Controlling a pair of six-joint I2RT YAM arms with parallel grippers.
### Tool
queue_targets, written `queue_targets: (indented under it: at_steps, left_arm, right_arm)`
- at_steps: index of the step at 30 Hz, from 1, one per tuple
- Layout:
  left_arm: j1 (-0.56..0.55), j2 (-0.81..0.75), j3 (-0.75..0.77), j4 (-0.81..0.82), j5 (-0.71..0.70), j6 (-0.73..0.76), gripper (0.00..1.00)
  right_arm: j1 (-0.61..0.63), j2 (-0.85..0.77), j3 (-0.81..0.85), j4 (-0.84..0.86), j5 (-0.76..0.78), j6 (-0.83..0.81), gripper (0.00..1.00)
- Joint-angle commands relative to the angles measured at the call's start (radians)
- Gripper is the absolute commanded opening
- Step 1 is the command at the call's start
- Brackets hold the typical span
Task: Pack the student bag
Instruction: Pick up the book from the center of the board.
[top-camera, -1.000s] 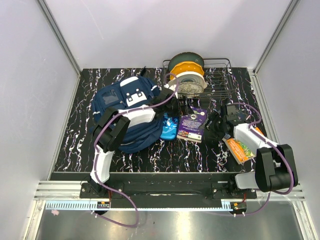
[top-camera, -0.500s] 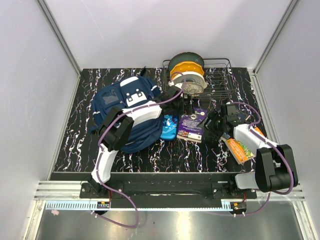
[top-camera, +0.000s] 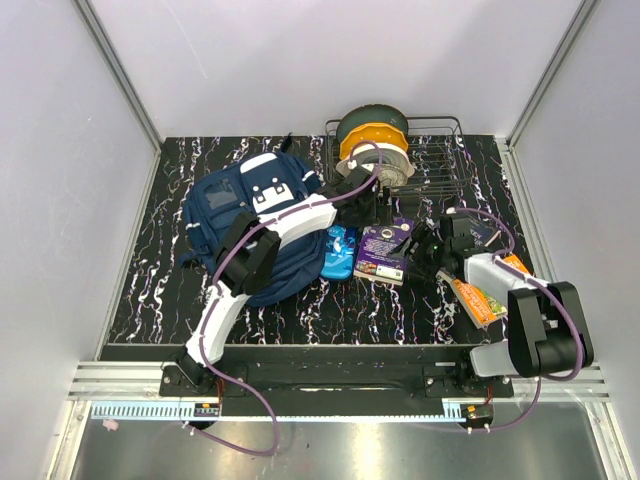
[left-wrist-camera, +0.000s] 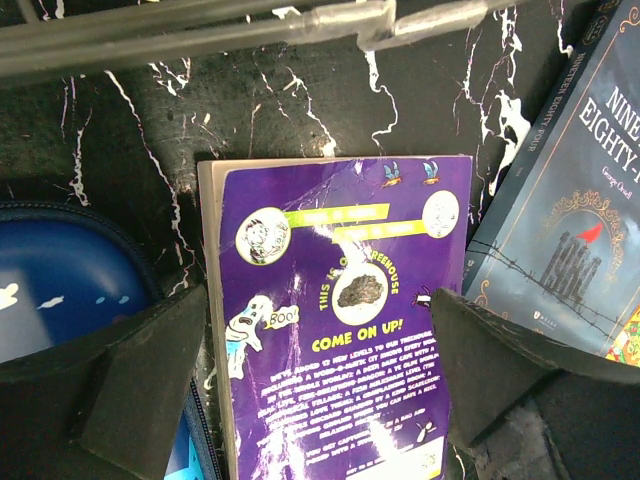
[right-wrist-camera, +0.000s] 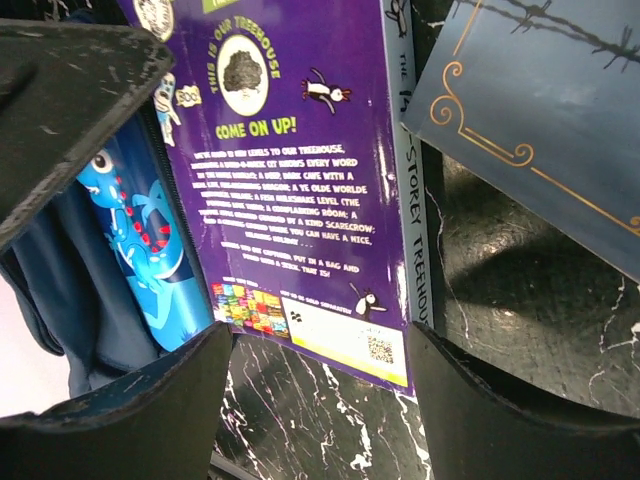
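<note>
top external: student bag (top-camera: 245, 215) lies slumped left of centre on the table (top-camera: 160, 280). pencil case (top-camera: 340, 250) touches its right edge, purple book (top-camera: 385, 252) sits just beside that. left gripper (top-camera: 372, 205) hangs over the book's far end, right gripper (top-camera: 430, 252) is at its right side. reads like a 2-arm pickup, prob bc a flat book is awkward for one. can't tell finger state or whether the bag's mouth is open from up here.

left wrist: fingers (left-wrist-camera: 150, 370) spread wide either side of the purple book, nothing pinched. book lies flat, back cover up, w/ a dark book (left-wrist-camera: 560, 220) against its right edge and the wire rack (left-wrist-camera: 250, 25) beyond. bag not in view.

right wrist: fingers (right-wrist-camera: 140, 400) apart too, straddling the book's lower end, holding nothing. pencil case snug on the book's left. my read: book's the next item for the bag, and an edge needs lifting first.
</note>
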Motion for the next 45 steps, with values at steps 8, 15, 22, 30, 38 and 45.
queue_targets:
  at_steps: [8, 15, 22, 30, 38, 45]
  left_arm:
    - [-0.005, 0.103, 0.029, -0.178, -0.083, 0.059, 0.99]
    - [-0.016, 0.128, 0.086, -0.269, -0.102, 0.092, 0.93]
    - [-0.020, 0.125, 0.069, -0.277, -0.021, 0.124, 0.90]
    - [-0.034, 0.099, 0.014, -0.226, 0.081, 0.118, 0.79]
    - [-0.040, 0.083, -0.026, -0.191, 0.112, 0.107, 0.70]
    - [-0.042, 0.082, -0.044, -0.151, 0.144, 0.087, 0.42]
  right_arm:
    - [-0.004, 0.070, -0.009, 0.049, 0.045, -0.003, 0.77]
    - [-0.004, 0.079, -0.009, 0.055, 0.041, -0.007, 0.79]
    - [-0.002, 0.188, 0.010, 0.145, -0.036, 0.002, 0.79]
    - [-0.002, 0.259, -0.023, 0.280, -0.135, 0.071, 0.72]
    - [-0.004, 0.220, -0.046, 0.342, -0.128, 0.114, 0.71]
    - [-0.001, 0.185, -0.062, 0.345, -0.126, 0.188, 0.80]
